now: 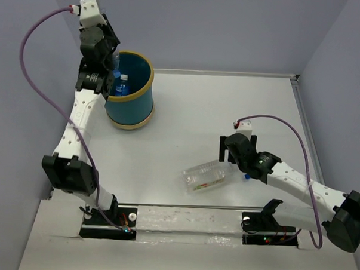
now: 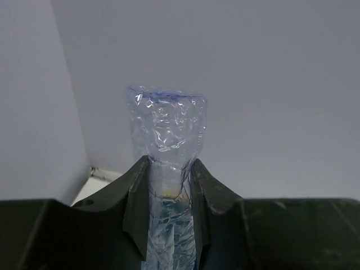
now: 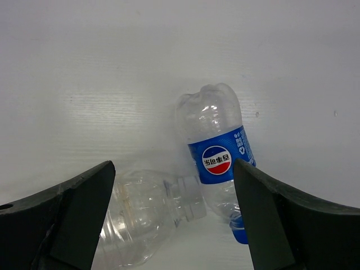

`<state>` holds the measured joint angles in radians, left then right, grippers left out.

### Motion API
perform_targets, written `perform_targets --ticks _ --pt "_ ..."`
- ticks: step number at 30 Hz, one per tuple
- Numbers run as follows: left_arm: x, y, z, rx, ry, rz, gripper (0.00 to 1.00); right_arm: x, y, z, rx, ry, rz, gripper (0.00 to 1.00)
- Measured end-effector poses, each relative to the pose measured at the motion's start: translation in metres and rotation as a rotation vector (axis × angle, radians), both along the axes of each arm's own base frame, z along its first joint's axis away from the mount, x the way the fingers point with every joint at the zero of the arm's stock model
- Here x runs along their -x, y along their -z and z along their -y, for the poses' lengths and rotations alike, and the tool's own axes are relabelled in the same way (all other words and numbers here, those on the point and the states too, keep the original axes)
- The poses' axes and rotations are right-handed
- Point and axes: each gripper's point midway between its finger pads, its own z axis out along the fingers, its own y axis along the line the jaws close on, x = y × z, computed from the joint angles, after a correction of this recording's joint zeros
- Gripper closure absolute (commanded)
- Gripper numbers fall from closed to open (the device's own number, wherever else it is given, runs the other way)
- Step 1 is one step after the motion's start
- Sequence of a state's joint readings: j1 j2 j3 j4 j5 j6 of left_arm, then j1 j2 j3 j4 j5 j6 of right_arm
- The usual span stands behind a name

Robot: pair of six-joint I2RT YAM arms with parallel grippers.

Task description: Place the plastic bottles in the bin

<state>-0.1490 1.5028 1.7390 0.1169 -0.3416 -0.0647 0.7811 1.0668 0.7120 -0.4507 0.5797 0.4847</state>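
Firmly, crumpled bottle [image 2: 166,121] sits clamped in left pincer [image 2: 169,163].

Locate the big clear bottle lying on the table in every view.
Top external: big clear bottle lying centre-right on the table, just left of the right gripper.
Left wrist: not in it.
Right wrist: the bottle at lower left, partly behind a finger.
Shared landmark: the open right gripper.
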Motion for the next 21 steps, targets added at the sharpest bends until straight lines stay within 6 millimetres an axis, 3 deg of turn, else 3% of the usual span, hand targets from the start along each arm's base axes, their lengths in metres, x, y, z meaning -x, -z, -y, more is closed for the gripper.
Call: perform_targets --ticks 1,2,4,5,7,9,11,14,19,21 --pt "-0.016 0.021 0.004 -0.007 0.01 -0.04 0.63 -0.001 0.0 0.001 -0.001 0.003 0.0 0.09" --pt "-0.029 0.041 0.007 -0.013 0.022 -0.081 0.42 -0.001 0.0 0.002 -0.002 0.006 0.0 0.09" --pt "-0.048 0.082 0.012 -0.02 0.04 -0.16 0.11 -0.006 -0.001 0.008 0.0 0.029 0.002 0.09" --pt "-0.053 0.101 0.015 -0.017 0.05 -0.196 0.01 -0.006 0.0 0.01 0.002 0.032 0.001 0.09" --pt "-0.055 0.123 0.017 -0.009 0.06 -0.235 0.01 -0.01 0.0 0.018 0.011 0.055 0.0 0.09" --pt "-0.055 0.128 0.017 0.002 0.065 -0.241 0.01 -0.015 0.002 0.024 0.04 0.067 -0.008 0.09" --pt "-0.053 0.122 0.018 0.018 0.075 -0.222 0.01 -0.02 0.004 0.027 0.064 0.074 -0.022 0.11" --pt "-0.04 0.094 0.021 0.053 0.106 -0.159 0.01 -0.029 0.009 0.032 0.102 0.083 -0.051 0.18" --pt "0.014 0.018 0.036 0.127 0.236 0.013 0.01 -0.036 0.024 0.04 0.135 0.09 -0.112 0.2" --pt "0.049 -0.021 0.044 0.156 0.312 0.106 0.01 -0.038 0.033 0.042 0.142 0.083 -0.15 0.21"
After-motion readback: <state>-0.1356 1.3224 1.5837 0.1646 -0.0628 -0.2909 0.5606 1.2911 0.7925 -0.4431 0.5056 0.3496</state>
